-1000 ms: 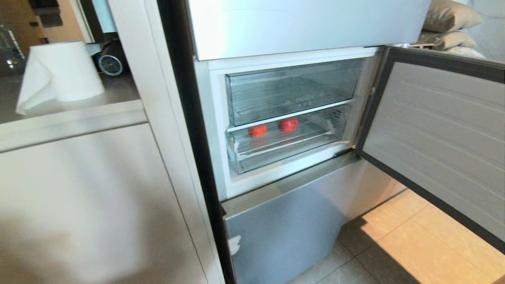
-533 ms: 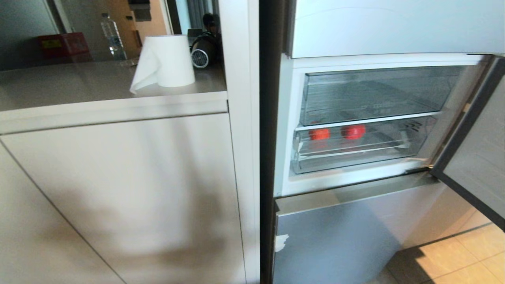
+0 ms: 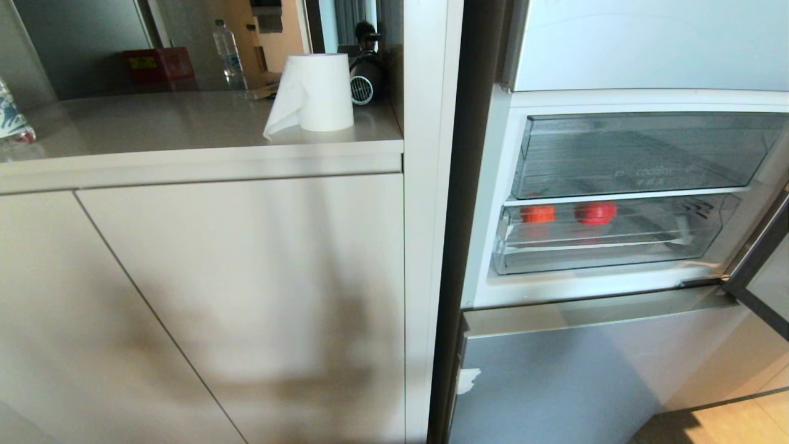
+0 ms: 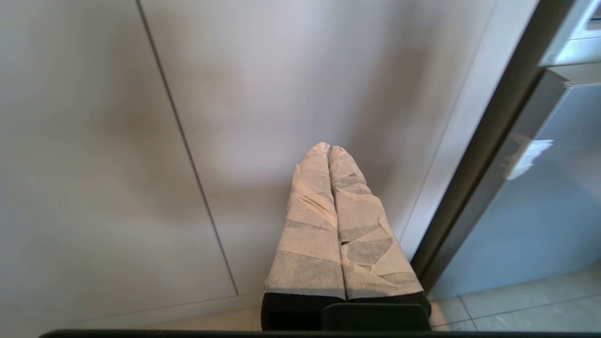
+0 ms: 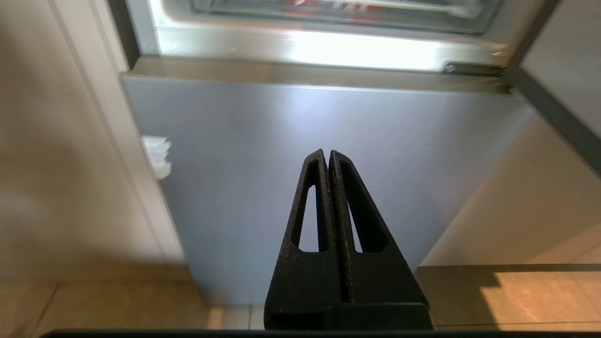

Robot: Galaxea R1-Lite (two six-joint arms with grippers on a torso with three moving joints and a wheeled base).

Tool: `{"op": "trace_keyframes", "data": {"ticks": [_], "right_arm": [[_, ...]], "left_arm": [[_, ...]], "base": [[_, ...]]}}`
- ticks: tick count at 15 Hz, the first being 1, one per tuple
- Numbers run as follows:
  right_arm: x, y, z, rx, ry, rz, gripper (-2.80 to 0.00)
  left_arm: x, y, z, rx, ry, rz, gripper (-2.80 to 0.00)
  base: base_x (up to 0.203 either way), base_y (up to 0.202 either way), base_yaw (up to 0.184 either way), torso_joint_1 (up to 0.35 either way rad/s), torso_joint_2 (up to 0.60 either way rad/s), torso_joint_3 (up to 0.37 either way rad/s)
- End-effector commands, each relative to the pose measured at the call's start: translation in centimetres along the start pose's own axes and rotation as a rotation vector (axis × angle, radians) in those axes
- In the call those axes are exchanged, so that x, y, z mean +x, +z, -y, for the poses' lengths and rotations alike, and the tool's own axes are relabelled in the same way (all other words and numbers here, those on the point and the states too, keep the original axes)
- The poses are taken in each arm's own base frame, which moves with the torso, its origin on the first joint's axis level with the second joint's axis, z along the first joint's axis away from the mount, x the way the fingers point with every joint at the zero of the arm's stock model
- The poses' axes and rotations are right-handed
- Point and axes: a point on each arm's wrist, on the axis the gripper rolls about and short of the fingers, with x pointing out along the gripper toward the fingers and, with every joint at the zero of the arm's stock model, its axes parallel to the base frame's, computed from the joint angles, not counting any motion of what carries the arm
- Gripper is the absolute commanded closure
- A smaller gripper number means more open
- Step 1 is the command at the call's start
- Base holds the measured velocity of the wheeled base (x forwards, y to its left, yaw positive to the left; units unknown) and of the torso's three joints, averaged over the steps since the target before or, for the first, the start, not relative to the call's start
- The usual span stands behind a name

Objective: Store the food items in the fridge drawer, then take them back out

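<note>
Two red food items lie inside the fridge drawer (image 3: 616,256), the lower of two clear bins: an orange-red fruit (image 3: 538,213) to the left and a red apple (image 3: 595,212) to its right. The drawer sits pushed into the open fridge. Neither arm shows in the head view. My left gripper (image 4: 328,149), its fingers wrapped in pale tape, is shut and empty, facing a beige cabinet front. My right gripper (image 5: 327,154), black, is shut and empty, facing the pale-blue bottom panel (image 5: 328,141) below the drawer.
The upper clear bin (image 3: 641,154) sits above the drawer. The open fridge door (image 3: 761,277) stands at the right. Left of the fridge is a beige cabinet (image 3: 246,296) with a counter holding a paper roll (image 3: 317,92), a bottle (image 3: 228,52) and a red box (image 3: 157,65).
The head view has swung left: the fridge has slid to the right of the picture and more of the cabinet and counter shows. The fruits have stayed in the drawer.
</note>
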Motion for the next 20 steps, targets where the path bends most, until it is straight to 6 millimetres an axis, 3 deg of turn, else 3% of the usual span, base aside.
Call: {"op": "trace_keyframes", "data": {"ticks": [1, 3, 5, 8, 11, 12, 14, 20], "right_arm": [[-0.2, 2.1, 0.1, 0.018, 0.043, 0.035, 0.0], [1.0, 4.5, 0.1, 0.086, 0.111, -0.046, 0.0], [4.3, 6.8, 0.3, 0.161, 0.17, -0.203, 0.0], [11.8, 7.7, 0.4, 0.219, 0.232, -0.407, 0.0], [18.9, 6.8, -0.2, 0.212, 0.278, -0.441, 0.0], [20.7, 6.6, -0.8, 0.201, 0.296, -0.414, -2.8], [23.7, 6.5, -3.0, 0.172, 0.365, -0.335, -2.8], [29.0, 6.5, -7.0, 0.132, 0.325, -0.168, -2.8]], "left_arm": [[0.0, 0.0, 0.0, 0.0, 0.0, 0.0, 0.0], [0.0, 0.0, 0.0, 0.0, 0.0, 0.0, 0.0], [0.0, 0.0, 0.0, 0.0, 0.0, 0.0, 0.0], [0.0, 0.0, 0.0, 0.0, 0.001, 0.0, 0.0], [0.0, 0.0, 0.0, 0.0, 0.001, 0.0, 0.0], [0.0, 0.0, 0.0, 0.0, 0.0, 0.0, 0.0], [0.0, 0.0, 0.0, 0.0, 0.0, 0.0, 0.0], [0.0, 0.0, 0.0, 0.0, 0.0, 0.0, 0.0]], "base": [[0.0, 0.0, 0.0, 0.0, 0.0, 0.0], [0.0, 0.0, 0.0, 0.0, 0.0, 0.0], [0.0, 0.0, 0.0, 0.0, 0.0, 0.0], [0.0, 0.0, 0.0, 0.0, 0.0, 0.0], [0.0, 0.0, 0.0, 0.0, 0.0, 0.0], [0.0, 0.0, 0.0, 0.0, 0.0, 0.0], [0.0, 0.0, 0.0, 0.0, 0.0, 0.0], [0.0, 0.0, 0.0, 0.0, 0.0, 0.0]]}}
